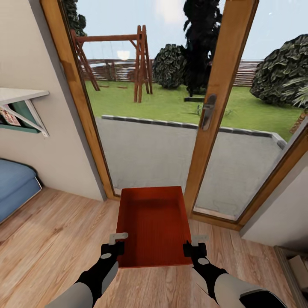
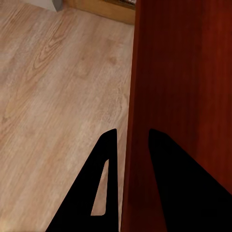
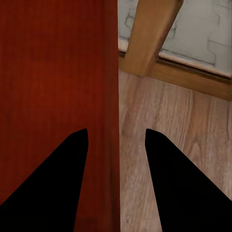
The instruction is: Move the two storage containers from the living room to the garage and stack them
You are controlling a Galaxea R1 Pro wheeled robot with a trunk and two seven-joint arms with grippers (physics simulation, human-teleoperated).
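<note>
One orange-red storage container hangs level between my two grippers, over the light wood planks of the living room, just before the glass doors. My left gripper grips its left wall near the front corner. In the left wrist view its fingers straddle that wall of the container, and the left gripper is shut on it. My right gripper holds the right wall the same way. The right wrist view shows the right gripper astride the container's wall. The box is empty.
Glass doors with a wooden frame and a metal handle stand straight ahead, with a garden beyond. A blue sofa and a wall shelf are at the left. A cream wall corner juts in at the right.
</note>
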